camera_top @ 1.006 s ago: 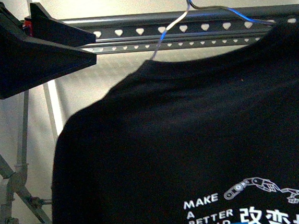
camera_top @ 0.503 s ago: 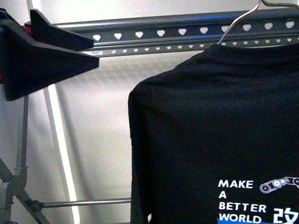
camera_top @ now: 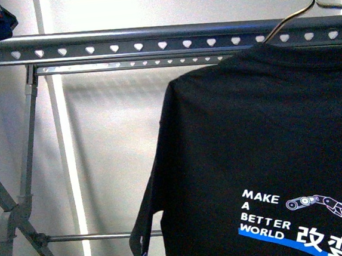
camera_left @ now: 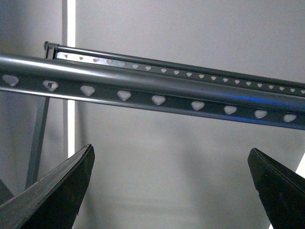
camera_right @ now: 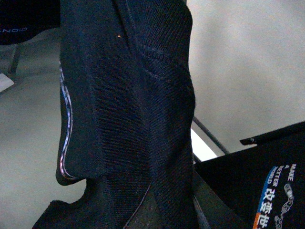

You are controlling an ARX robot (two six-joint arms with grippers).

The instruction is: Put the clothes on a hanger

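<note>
Seeing T-shirt (camera_top: 261, 132) on wire hanger (camera_top: 296, 16) at right, on near side of rail (camera_top: 152, 46); left gripper (camera_left: 170, 149) spread wide, empty, facing rail; can't tell right gripper, fabric covering its view.

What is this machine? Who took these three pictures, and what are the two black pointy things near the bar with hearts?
It is a robot with two arms, each ending in a pincer called a gripper. One picture comes from a camera on its body: it shows a grey rail with heart-shaped holes and a black T-shirt on a wire hanger. The other two come from cameras on its wrists. The pointy things are the fingers of the left gripper, open and holding nothing, near the rail. The right wrist camera is so close to the T-shirt that black cloth fills it, so I cannot tell whether the right gripper is open or shut.
</note>
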